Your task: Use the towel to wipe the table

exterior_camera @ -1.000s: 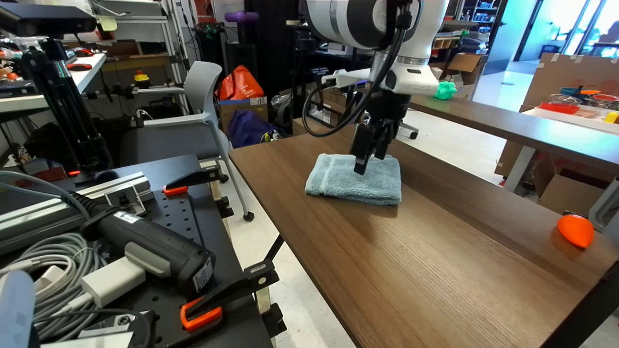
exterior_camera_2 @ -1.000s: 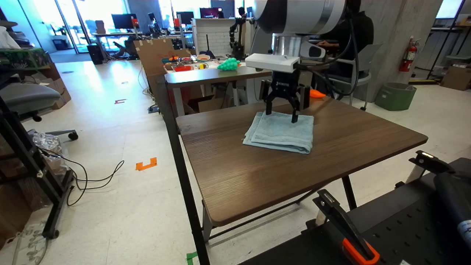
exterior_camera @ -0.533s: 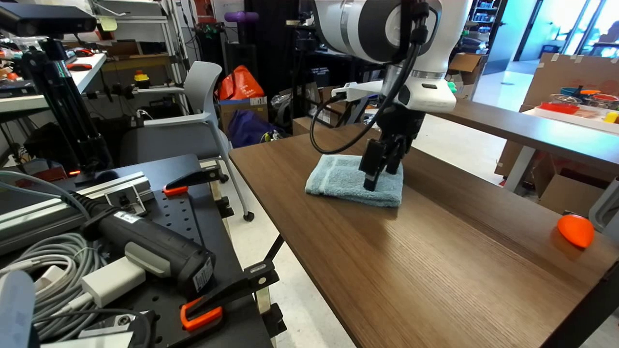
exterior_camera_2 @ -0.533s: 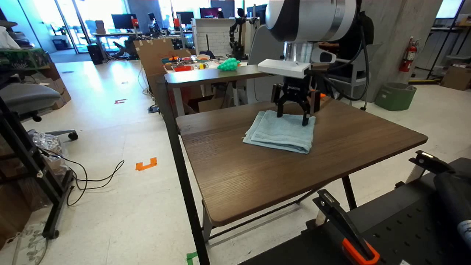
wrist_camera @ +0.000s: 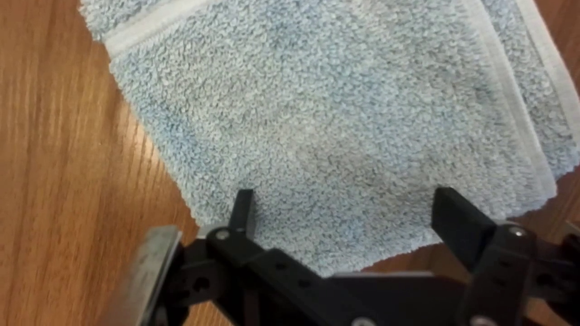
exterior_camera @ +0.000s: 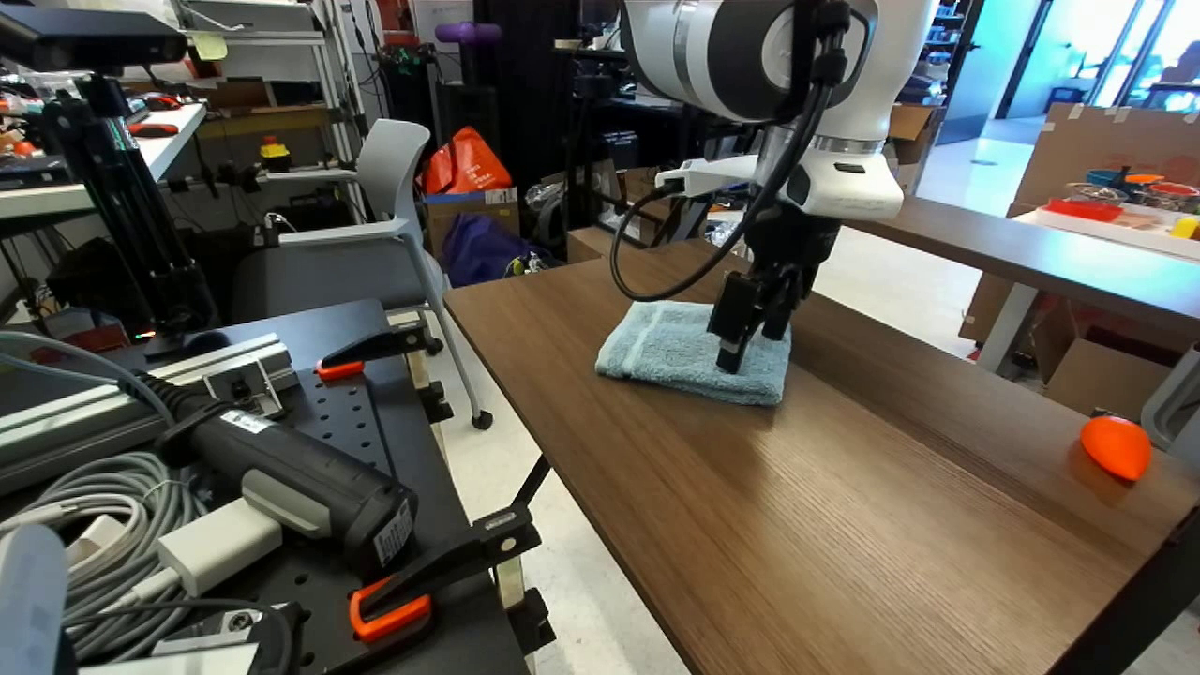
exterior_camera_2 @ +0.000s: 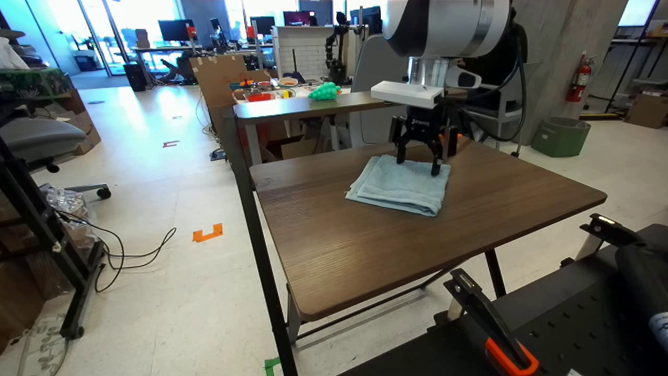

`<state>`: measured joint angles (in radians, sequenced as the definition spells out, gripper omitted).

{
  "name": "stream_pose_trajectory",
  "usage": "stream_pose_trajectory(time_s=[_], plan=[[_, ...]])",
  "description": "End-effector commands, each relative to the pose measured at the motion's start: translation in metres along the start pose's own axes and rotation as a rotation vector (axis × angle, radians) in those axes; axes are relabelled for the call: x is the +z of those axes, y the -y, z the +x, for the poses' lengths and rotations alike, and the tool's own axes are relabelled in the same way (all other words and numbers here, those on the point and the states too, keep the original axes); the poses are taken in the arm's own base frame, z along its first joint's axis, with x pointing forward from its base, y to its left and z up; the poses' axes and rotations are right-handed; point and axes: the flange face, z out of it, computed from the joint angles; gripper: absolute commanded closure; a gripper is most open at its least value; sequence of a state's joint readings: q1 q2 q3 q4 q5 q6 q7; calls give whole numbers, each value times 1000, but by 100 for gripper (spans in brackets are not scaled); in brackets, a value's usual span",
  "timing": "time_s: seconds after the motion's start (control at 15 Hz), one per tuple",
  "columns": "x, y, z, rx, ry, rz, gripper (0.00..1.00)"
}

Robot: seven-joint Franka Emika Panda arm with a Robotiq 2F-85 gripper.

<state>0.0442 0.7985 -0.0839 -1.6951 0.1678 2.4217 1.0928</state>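
- Nearest us in an exterior view, well in front of the towel (exterior_camera_2: 391, 190), we see a black perforated bench (exterior_camera_2: 569, 318) with an orange-trimmed clamp (exterior_camera_2: 493, 319) at its edge.
- Next, beneath the towel and reaching out all around it, we have the brown wood-grain counter (exterior_camera_2: 334, 256).
- The towel itself we find lying flat there, light blue-grey and folded in layers.
- Over the towel's far part we see the end effector (exterior_camera_2: 418, 165) pointing down, spread wide, and in the wrist view the towel shows through the gap; whether its tips touch the towel we cannot judge.
- Higher above the towel we follow the white and grey arm (exterior_camera_2: 459, 31).
- Well apart from the towel, on the same counter, we spot an orange object (exterior_camera: 1116, 448).
- Farther off beyond the towel we see a second counter (exterior_camera_2: 282, 108) bearing a bumpy green object (exterior_camera_2: 324, 91).
- Farther still behind the towel we make out a dark monitor (exterior_camera_2: 176, 30).
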Motion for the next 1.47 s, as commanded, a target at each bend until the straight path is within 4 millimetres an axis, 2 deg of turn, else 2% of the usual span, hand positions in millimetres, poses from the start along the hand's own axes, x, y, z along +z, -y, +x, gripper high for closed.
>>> stream_pose_trajectory(time_s=[0.0,0.2,0.73,0.93,1.2,1.4], plan=[[3,2,21,51,-2,-29,0],[9,-2,29,91,9,-74,0],[4,-4,27,84,10,-77,0],[-10,-11,14,65,18,-28,0],[-16,-16,-3,46,5,7,0],[-2,-17,-10,49,-7,-11,0]])
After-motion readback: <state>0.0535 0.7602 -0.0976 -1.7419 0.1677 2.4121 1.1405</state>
